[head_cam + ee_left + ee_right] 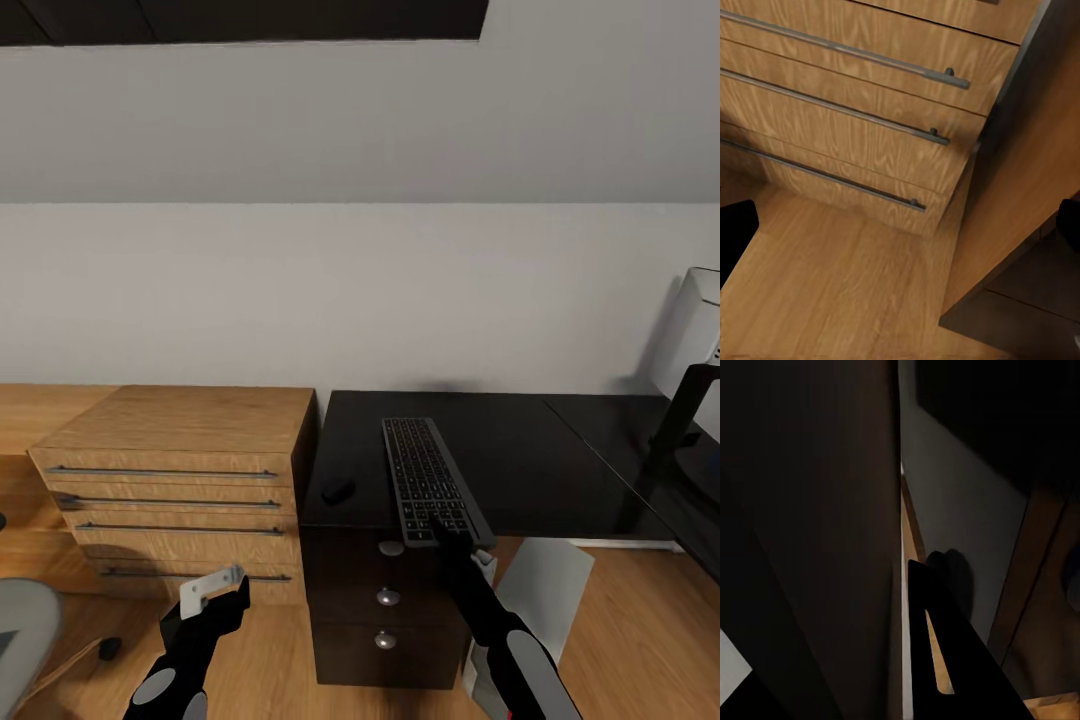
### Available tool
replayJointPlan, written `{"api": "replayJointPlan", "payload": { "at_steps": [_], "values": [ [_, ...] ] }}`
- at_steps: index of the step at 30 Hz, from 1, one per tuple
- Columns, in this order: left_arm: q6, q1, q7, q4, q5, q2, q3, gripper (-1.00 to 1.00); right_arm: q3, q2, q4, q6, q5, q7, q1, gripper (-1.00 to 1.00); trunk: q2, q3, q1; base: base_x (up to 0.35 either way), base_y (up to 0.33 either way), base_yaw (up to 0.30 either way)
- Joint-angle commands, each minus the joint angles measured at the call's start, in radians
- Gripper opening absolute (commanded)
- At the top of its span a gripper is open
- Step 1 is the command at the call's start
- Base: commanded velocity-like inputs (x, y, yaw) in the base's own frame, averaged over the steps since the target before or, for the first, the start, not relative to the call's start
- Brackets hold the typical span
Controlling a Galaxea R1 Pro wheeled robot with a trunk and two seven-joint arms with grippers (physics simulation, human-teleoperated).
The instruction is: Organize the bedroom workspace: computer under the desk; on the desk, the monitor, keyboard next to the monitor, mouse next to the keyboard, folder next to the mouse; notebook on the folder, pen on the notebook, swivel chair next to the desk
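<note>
Desk (520, 460): glossy black top over black drawers with round silver knobs; keyboard (430, 480): silver-grey frame, dark grey keys; mouse (337, 491): black. Drawer chest (190, 470): light wood with wavy grain and dark metal bar handles; floor (620, 640): the same warm wood tone. Wall (360, 290): plain pale grey; left gripper (215, 592): black with a white part.

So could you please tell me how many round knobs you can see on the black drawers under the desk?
3, stacked in a column below the keyboard: top knob, middle knob, bottom knob. The right arm could be hiding more.
</note>
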State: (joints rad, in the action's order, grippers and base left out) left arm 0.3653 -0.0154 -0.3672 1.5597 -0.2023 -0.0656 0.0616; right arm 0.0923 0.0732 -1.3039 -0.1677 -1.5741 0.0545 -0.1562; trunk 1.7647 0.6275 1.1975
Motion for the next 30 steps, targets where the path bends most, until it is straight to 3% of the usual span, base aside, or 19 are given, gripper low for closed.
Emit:
{"api": "replayJointPlan", "payload": {
  "at_steps": [1, 20, 21, 30],
  "values": [
    [0.003, 0.0, -0.007, -0.007, -0.01, 0.001, 0.001, 1.0, -0.003, 0.0, 0.012, -0.003, -0.001, 0.002, 0.0, -1.0, 0.0, 0.001, 0.0, 0.0, 0.0, 0.0],
    [0.003, 0.0, -0.004, -0.026, -0.008, 0.004, 0.001, 1.0, -0.006, -0.001, 0.012, -0.004, -0.001, -0.003, 0.0, -1.0, 0.0, 0.001, 0.0, -0.033, 0.0, 0.0],
    [0.003, 0.0, -0.004, -0.026, -0.008, 0.004, 0.001, 1.0, -0.006, -0.002, 0.012, -0.004, -0.001, -0.004, 0.0, 1.0, 0.0, 0.001, 0.0, 0.0, 0.0, 0.0],
    [0.002, 0.0, -0.004, -0.026, -0.008, 0.004, 0.001, 1.0, -0.008, -0.003, 0.012, -0.004, -0.001, -0.006, 0.0, 1.0, 0.0, 0.001, 0.0, 0.0, 0.0, 0.0]
  ]
}}
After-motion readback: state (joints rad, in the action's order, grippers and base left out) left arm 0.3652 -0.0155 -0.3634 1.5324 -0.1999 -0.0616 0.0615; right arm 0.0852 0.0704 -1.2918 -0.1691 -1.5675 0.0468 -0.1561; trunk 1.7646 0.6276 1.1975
